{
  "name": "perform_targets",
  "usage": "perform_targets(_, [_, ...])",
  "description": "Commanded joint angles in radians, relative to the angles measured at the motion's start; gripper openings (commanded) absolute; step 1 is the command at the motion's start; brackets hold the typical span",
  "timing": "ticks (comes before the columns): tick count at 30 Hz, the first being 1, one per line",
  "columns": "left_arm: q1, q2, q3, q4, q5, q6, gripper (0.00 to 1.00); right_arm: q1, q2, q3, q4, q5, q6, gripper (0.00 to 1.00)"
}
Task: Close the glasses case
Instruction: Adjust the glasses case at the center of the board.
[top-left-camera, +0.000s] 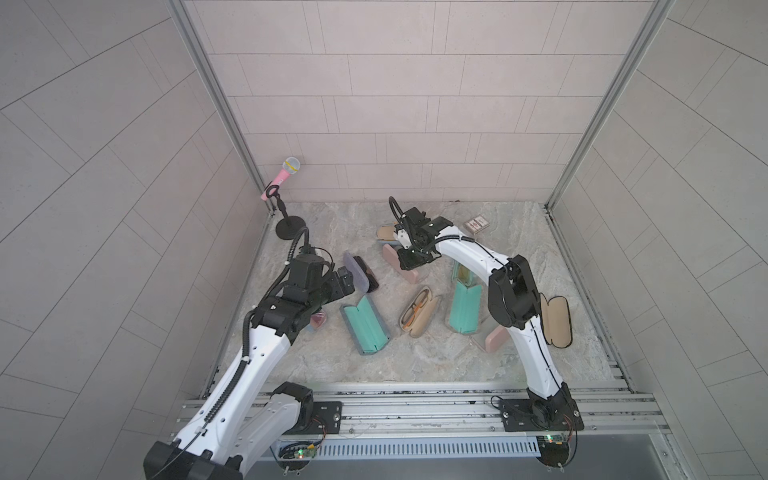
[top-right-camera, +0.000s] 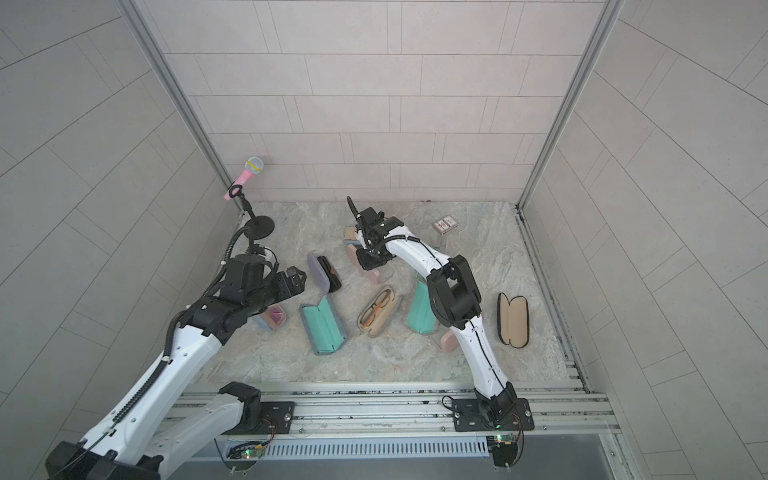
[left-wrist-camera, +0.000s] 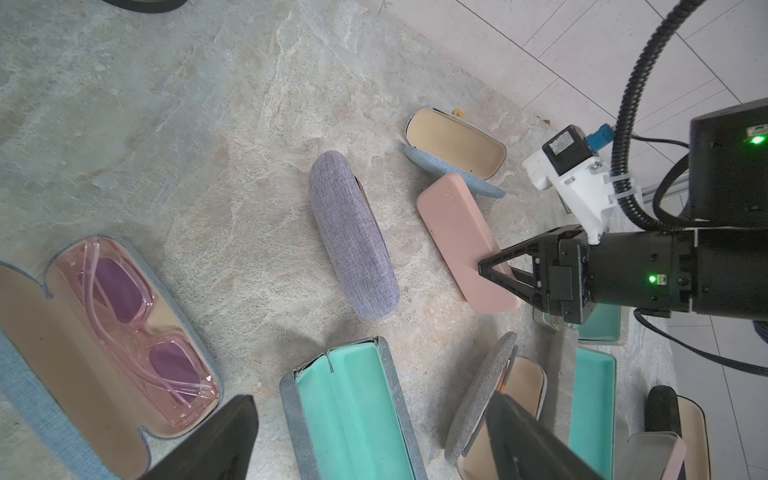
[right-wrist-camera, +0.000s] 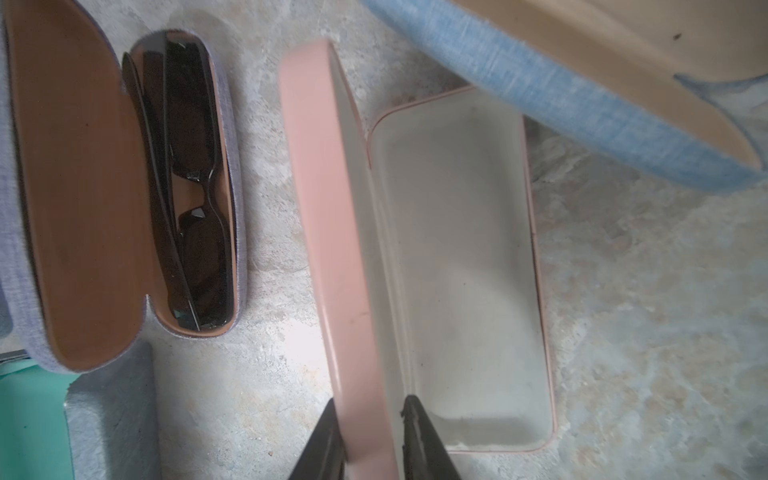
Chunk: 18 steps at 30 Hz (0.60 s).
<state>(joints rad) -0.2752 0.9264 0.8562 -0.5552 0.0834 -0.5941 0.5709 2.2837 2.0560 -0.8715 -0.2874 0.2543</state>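
The pink glasses case (right-wrist-camera: 457, 270) lies open on the stone table, its pale grey inside facing up and its pink lid (right-wrist-camera: 332, 208) standing on edge. My right gripper (right-wrist-camera: 372, 401) is shut on the near end of that lid, one finger on each face. The case (top-left-camera: 409, 272) shows in both top views, partly hidden under the right gripper (top-left-camera: 409, 259), and in the left wrist view as a pink slab (left-wrist-camera: 461, 241). My left gripper (left-wrist-camera: 372, 399) is open and holds nothing, hovering above an open teal-lined case (left-wrist-camera: 353, 415).
Open cases crowd the table: a lilac one with black sunglasses (right-wrist-camera: 187, 187), a blue one (right-wrist-camera: 582, 95) touching the pink case, a blue one with pink glasses (left-wrist-camera: 124, 332), a beige one with orange glasses (top-left-camera: 419, 309), a black one (top-left-camera: 555, 320). A microphone stand (top-left-camera: 291, 226) stands back left.
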Motion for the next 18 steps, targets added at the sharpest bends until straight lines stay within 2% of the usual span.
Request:
perform_targets(1, [0.005, -0.009, 0.004, 0.005, -0.001, -0.001, 0.93, 0.000, 0.017, 0.021, -0.009, -0.010, 0.052, 0.25])
perform_targets(9, [0.006, -0.023, -0.005, 0.000, 0.001, -0.003, 0.93, 0.001, 0.032, 0.026, -0.001, -0.027, 0.159, 0.21])
perform_targets(18, [0.006, -0.027, -0.006, -0.003, 0.003, -0.003, 0.93, 0.000, 0.032, 0.032, 0.028, -0.047, 0.293, 0.22])
